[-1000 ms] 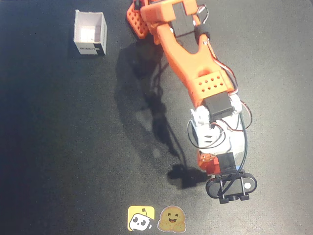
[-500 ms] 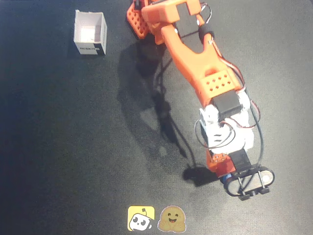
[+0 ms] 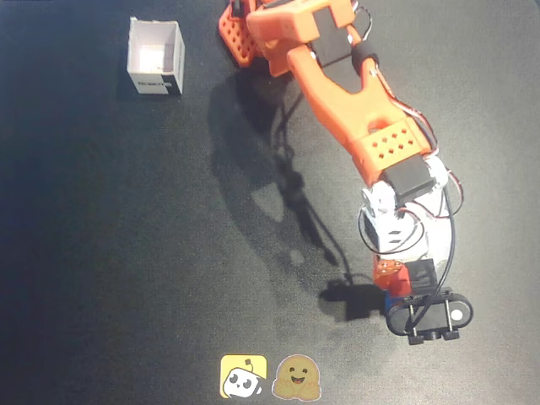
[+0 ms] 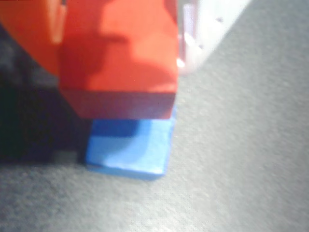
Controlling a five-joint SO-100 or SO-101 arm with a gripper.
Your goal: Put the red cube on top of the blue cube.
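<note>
In the wrist view the red cube point(image 4: 120, 53) fills the upper left, clamped between an orange finger point(image 4: 29, 38) on its left and a pale finger point(image 4: 203, 43) on its right. My gripper point(image 4: 116, 72) is shut on it. The blue cube point(image 4: 140, 145) lies on the dark mat directly beneath, with its near part sticking out past the red cube's shadowed underside. I cannot tell whether the two cubes touch. In the overhead view the gripper point(image 3: 395, 283) is at the lower right with the red cube point(image 3: 395, 272) in it. Only a sliver of the blue cube point(image 3: 391, 299) shows below.
A white open box point(image 3: 155, 57) stands at the upper left of the dark mat. The orange arm point(image 3: 337, 93) reaches down from its base at the top. Two cartoon stickers point(image 3: 243, 375) point(image 3: 295, 377) lie at the bottom edge. The black camera mount point(image 3: 430, 316) hangs by the gripper.
</note>
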